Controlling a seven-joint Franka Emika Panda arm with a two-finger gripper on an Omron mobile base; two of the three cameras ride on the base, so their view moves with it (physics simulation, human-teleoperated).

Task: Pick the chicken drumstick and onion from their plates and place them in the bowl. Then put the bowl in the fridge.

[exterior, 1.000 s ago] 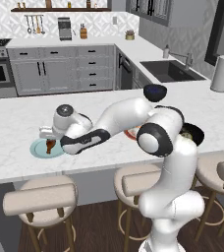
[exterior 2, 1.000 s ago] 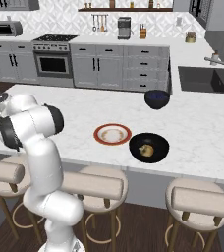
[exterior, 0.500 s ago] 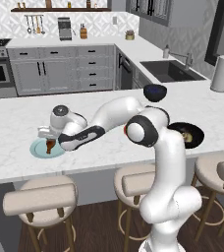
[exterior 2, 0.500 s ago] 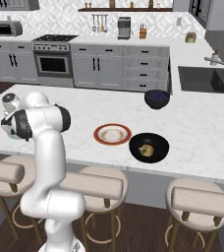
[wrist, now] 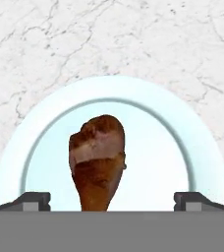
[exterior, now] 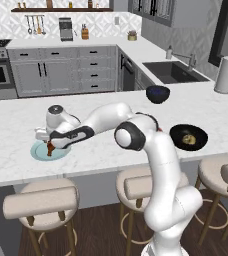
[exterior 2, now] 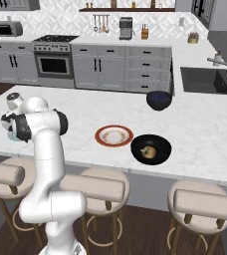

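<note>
The jaws are hanging wide apart over the chicken drumstick (wrist: 98,160) on the blue plate (wrist: 45,129). In the hand view, the drumstick is lying between them, well inside the rim of that plate.

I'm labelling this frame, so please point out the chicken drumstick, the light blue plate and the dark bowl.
chicken drumstick (wrist: 98,160): hand view, on its meaty upper half.
light blue plate (wrist: 153,147): hand view, bare centre right of the drumstick.
dark bowl (exterior 2: 159,99): right base view, outer wall.
</note>
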